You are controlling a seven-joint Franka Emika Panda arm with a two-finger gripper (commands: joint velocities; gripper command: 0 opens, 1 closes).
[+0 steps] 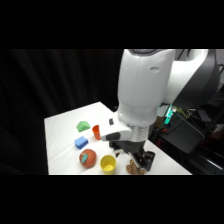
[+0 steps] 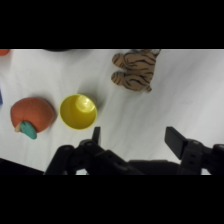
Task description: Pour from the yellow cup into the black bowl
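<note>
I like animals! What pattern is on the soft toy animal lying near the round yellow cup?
Tiger stripes, dark on tan; the soft toy animal shows best in the wrist view.

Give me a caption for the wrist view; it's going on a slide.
Open gripper hovering above the table, beside the upright yellow cup, a striped tiger toy beyond.

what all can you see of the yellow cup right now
The yellow cup is a small, round, bright yellow cup that looks like smooth, glossy plastic. It stands upright on the white table with its mouth open upward; nothing can be seen inside it. An orange-red rounded object with a teal patch sits close beside it, seemingly just apart. The gripper hangs above with its fingers open, not touching the cup. Nothing rests on it.
</note>
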